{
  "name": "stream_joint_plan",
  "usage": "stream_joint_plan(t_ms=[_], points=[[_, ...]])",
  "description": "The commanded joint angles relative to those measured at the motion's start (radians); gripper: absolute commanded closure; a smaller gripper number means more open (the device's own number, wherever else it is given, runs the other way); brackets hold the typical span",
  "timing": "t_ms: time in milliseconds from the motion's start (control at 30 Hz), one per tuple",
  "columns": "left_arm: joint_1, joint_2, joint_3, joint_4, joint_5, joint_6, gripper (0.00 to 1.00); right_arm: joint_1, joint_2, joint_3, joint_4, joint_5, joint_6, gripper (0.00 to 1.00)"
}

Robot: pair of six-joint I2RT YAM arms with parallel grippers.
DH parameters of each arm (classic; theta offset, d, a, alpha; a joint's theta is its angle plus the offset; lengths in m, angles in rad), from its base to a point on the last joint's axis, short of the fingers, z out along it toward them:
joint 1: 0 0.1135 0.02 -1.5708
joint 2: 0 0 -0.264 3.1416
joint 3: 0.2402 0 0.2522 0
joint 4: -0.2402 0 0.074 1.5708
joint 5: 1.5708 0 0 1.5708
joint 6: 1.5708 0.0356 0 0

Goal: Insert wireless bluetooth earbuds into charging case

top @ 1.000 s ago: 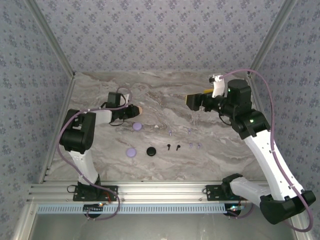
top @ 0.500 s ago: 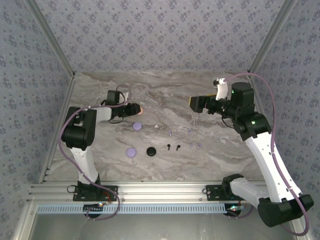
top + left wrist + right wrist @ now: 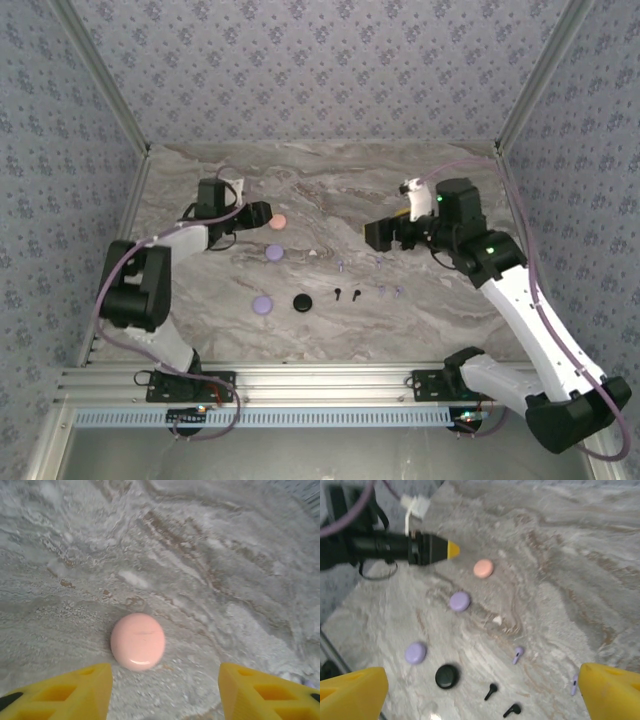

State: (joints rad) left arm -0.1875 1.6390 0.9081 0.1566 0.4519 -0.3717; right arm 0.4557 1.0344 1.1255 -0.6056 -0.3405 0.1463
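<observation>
A pink charging case (image 3: 278, 222) lies shut on the marble table (image 3: 440, 320), just ahead of my left gripper (image 3: 262, 212). In the left wrist view the pink case (image 3: 138, 641) sits in front of the left gripper (image 3: 165, 695), whose jaws are open with nothing between them. Two lavender cases (image 3: 274, 253) (image 3: 262, 304) and a black case (image 3: 302, 301) lie nearer. Black earbuds (image 3: 491, 691) (image 3: 512, 710), lavender earbuds (image 3: 518, 654) and a whitish bud (image 3: 497, 620) lie loose. My right gripper (image 3: 372, 235) hovers open above them.
Patterned walls with metal posts (image 3: 110, 100) close in the table on three sides. More lavender buds (image 3: 383, 291) (image 3: 399, 291) lie right of the black pair. An aluminium rail (image 3: 320, 385) runs along the near edge.
My left gripper has opened and risen; the pink case still rests on the table. The right gripper has moved left and nearer, over the buds.
</observation>
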Motion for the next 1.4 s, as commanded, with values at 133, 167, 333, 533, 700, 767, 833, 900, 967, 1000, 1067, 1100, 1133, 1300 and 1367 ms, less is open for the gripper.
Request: stream_joint_plan(t_ms=[133, 167, 333, 533, 700, 767, 833, 900, 967, 1000, 1067, 1100, 1133, 1300, 1367], points=[[0.005, -0.369, -0.184, 0.078, -0.128, -0.012, 0.33, 0.247, 0.156, 0.032, -0.083, 0.223, -0.135, 0.0], [0.005, -0.425, -0.209, 0.073, -0.154, -0.014, 0.3, 0.277, 0.187, 0.035, -0.08, 0.246, -0.137, 0.01], [0.005, -0.646, -0.293, 0.02, -0.273, -0.004, 0.19, 0.412, 0.362, 0.059, -0.068, 0.3, -0.083, 0.05], [0.005, -0.793, -0.348, -0.036, -0.347, 0.008, 0.12, 0.549, 0.594, 0.179, -0.107, 0.409, -0.036, 0.08], [0.006, -0.821, -0.353, -0.072, -0.371, 0.024, 0.1, 0.609, 0.743, 0.25, -0.123, 0.436, -0.028, 0.07], [0.006, -0.819, -0.354, -0.074, -0.372, 0.022, 0.1, 0.62, 0.78, 0.264, -0.128, 0.447, -0.03, 0.07], [0.006, -0.818, -0.355, -0.072, -0.374, 0.02, 0.09, 0.626, 0.81, 0.271, -0.126, 0.445, -0.027, 0.07], [0.005, -0.816, -0.356, -0.068, -0.375, 0.017, 0.09, 0.632, 0.836, 0.272, -0.117, 0.439, -0.027, 0.08], [0.006, -0.812, -0.354, -0.068, -0.375, 0.017, 0.09, 0.635, 0.855, 0.276, -0.113, 0.435, -0.028, 0.09], [0.006, -0.811, -0.354, -0.068, -0.375, 0.017, 0.09, 0.635, 0.866, 0.28, -0.112, 0.436, -0.027, 0.1], [0.006, -0.808, -0.354, -0.068, -0.377, 0.017, 0.09, 0.64, 0.886, 0.285, -0.114, 0.431, -0.031, 0.11], [0.006, -0.807, -0.355, -0.068, -0.377, 0.017, 0.09, 0.641, 0.894, 0.287, -0.114, 0.429, -0.031, 0.12], [0.006, -0.807, -0.355, -0.068, -0.377, 0.017, 0.08, 0.641, 0.902, 0.289, -0.113, 0.427, -0.031, 0.13], [0.006, -0.805, -0.353, -0.071, -0.378, 0.018, 0.08, 0.643, 0.934, 0.293, -0.112, 0.418, -0.024, 0.18], [0.006, -0.805, -0.353, -0.071, -0.377, 0.018, 0.08, 0.643, 0.946, 0.297, -0.114, 0.416, -0.022, 0.2]])
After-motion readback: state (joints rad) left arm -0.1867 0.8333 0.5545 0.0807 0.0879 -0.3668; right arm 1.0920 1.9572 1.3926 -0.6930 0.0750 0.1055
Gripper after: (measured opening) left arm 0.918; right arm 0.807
